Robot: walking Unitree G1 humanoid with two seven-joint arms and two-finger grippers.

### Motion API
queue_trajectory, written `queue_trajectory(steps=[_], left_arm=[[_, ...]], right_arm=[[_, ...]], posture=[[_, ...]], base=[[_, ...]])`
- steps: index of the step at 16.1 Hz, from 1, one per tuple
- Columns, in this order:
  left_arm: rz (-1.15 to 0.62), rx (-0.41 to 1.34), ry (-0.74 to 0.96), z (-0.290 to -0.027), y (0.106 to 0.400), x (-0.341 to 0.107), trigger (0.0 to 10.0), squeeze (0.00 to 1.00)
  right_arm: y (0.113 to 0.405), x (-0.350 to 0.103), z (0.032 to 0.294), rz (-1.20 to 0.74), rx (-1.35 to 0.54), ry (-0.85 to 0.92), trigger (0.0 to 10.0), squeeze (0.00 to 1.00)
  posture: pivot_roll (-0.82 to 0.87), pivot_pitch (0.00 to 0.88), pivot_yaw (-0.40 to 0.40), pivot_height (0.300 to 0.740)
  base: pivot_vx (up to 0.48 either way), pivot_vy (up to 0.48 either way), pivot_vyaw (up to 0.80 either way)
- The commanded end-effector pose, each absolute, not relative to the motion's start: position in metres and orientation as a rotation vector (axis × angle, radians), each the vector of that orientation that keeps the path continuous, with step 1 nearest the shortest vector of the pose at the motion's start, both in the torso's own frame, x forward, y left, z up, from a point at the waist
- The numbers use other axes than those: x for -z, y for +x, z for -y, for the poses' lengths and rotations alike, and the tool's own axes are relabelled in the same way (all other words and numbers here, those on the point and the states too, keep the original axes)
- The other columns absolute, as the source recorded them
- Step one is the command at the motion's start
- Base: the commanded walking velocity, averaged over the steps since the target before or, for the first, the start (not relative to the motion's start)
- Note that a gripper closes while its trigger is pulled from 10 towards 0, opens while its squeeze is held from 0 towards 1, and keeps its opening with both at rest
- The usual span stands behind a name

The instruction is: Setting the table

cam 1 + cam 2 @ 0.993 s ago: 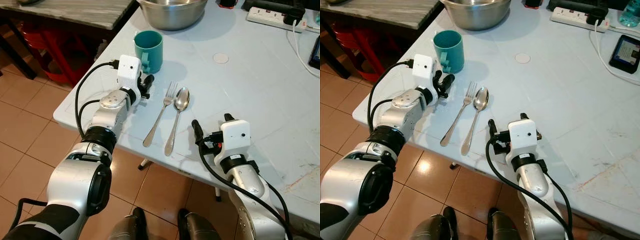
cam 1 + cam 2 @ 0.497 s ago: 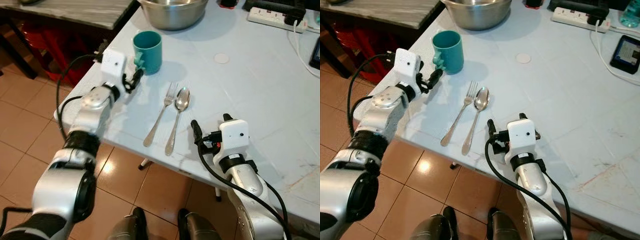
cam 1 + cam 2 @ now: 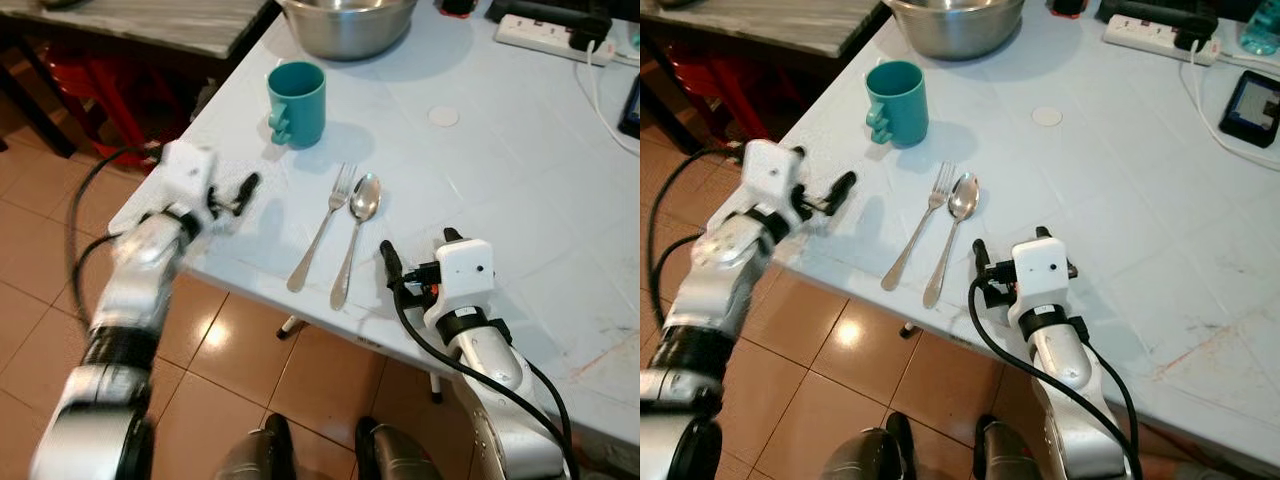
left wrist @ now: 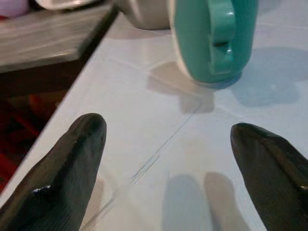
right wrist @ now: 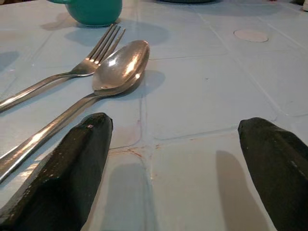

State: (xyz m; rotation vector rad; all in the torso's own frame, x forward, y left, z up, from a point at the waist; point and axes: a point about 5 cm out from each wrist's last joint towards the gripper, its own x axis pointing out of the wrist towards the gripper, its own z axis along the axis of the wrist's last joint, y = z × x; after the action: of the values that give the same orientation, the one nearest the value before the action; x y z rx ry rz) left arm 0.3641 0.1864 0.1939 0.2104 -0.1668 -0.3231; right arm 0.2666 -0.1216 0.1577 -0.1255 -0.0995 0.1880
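A teal mug (image 3: 296,102) stands upright near the left edge of the pale blue table (image 3: 500,190), its handle facing me. A fork (image 3: 322,225) and a spoon (image 3: 355,230) lie side by side in front of it, handles toward the near edge. My left gripper (image 3: 238,195) is open and empty, low over the table's left corner, well short of the mug (image 4: 214,41). My right gripper (image 3: 417,247) is open and empty at the near edge, just right of the spoon (image 5: 118,62) and fork (image 5: 91,60).
A steel bowl (image 3: 345,22) sits at the back of the table behind the mug. A white round disc (image 3: 442,116), a power strip (image 3: 545,32) with cables and a phone (image 3: 1250,105) lie to the right. A dark table and red stools (image 3: 90,100) stand on the left.
My left arm has drawn back from beside the mug toward the table's left corner, its gripper empty. The right arm, the mug and the cutlery have stayed put.
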Motion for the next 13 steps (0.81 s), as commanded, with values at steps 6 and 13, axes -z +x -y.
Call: queue_trajectory(steps=[6, 13], left_arm=[[0.161, 0.166, 0.056, -0.191, 0.314, -0.145, 10.0, 1.00], [0.220, 0.063, 0.008, -0.174, 0.287, -0.156, 10.0, 1.00]], right_arm=[[0.269, -0.155, 0.124, 0.095, -0.201, -0.122, 10.0, 0.00], [0.273, -0.157, 0.125, 0.114, -0.198, -0.097, 10.0, 0.00]], posture=[[-0.17, 0.247, 0.056, 0.740], [-0.15, 0.232, 0.047, 0.740]], base=[[0.000, 0.000, 0.00], [0.000, 0.000, 0.00]])
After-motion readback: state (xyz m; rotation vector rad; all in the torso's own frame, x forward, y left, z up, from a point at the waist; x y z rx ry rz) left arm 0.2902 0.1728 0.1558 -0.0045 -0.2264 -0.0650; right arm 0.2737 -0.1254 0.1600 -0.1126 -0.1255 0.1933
